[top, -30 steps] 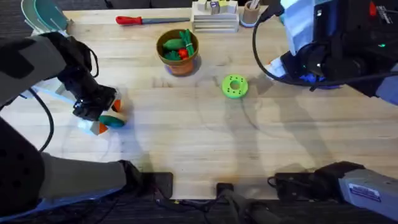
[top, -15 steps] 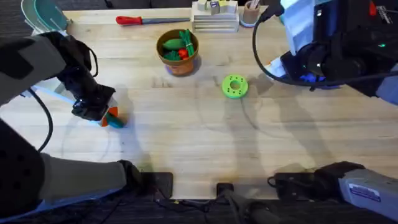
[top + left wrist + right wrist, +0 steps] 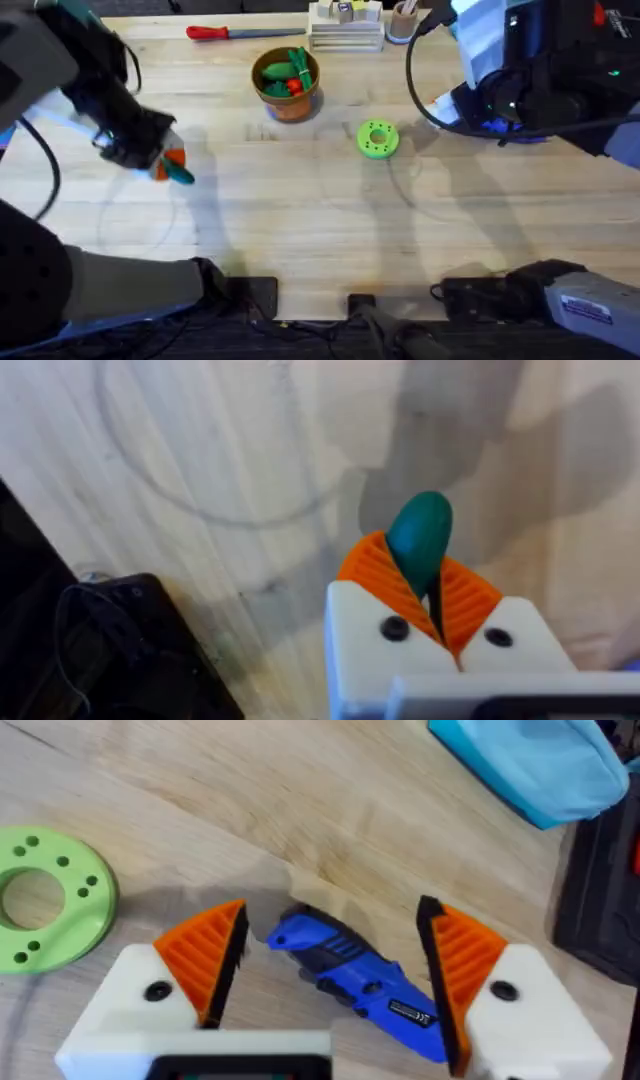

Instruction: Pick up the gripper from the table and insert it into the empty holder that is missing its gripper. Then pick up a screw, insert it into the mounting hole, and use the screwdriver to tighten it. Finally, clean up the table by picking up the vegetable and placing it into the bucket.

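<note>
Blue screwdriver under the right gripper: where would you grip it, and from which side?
Grip the screwdriver across its thick blue body, coming straight down from above. It lies flat on the table, already between the open right gripper's orange fingers, and the middle looks widest and easiest to hold.

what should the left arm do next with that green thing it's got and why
Probably carry it toward the bucket before letting go. The left gripper is shut on the green vegetable, pinched between its orange pads, and in the overhead view it sits above the table at the left side, well short of the bucket, which already holds other vegetables.
</note>
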Robot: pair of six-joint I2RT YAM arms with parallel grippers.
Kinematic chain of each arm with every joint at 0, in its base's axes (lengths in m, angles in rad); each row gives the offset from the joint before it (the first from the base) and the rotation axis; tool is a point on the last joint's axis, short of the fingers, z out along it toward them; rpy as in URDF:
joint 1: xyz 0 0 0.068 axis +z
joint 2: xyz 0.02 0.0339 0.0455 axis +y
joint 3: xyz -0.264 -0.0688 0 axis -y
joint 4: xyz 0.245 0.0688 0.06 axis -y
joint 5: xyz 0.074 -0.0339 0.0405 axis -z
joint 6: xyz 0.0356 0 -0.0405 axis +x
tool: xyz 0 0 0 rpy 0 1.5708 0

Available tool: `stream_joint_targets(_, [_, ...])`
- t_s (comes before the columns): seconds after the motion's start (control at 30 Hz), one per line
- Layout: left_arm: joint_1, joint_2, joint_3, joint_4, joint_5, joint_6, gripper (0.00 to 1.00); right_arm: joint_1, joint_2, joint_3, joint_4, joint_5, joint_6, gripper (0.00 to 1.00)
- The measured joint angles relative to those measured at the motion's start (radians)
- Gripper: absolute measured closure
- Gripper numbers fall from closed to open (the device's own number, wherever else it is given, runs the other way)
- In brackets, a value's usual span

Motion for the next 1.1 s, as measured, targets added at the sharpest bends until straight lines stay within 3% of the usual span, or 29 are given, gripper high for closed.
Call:
stream_joint_targets(0.2, [-0.126, 0.0, 0.184, 0.011, 0.018, 0.048, 0.971, 0.0, 0.0, 0.0, 0.0, 0.0, 0.0, 0.008])
stream_joint_targets(0.47, [-0.353, 0.0, 0.249, 0.274, 0.182, 0.122, 0.971, 0.0, 0.0, 0.0, 0.0, 0.0, 0.018, 0.009])
stream_joint_targets(0.6, [-0.434, 0.007, 0.249, 0.383, 0.22, 0.129, 0.971, 0.0, 0.0, 0.0, 0.0, 0.0, 0.022, 0.009])
stream_joint_targets(0.77, [-0.477, 0.06, 0.249, 0.472, 0.243, 0.128, 0.971, 0.0, 0.0, 0.0, 0.0, 0.0, 0.022, 0.008])
stream_joint_targets(1.03, [-0.484, 0.16, 0.249, 0.46, 0.295, 0.09, 0.971, 0.0, 0.0, 0.0, 0.001, 0.0, 0.022, 0.008])
stream_joint_targets(1.1, [-0.484, 0.169, 0.249, 0.446, 0.304, 0.086, 0.868, 0.0, 0.0, 0.0, 0.002, 0.0, 0.022, 0.009])
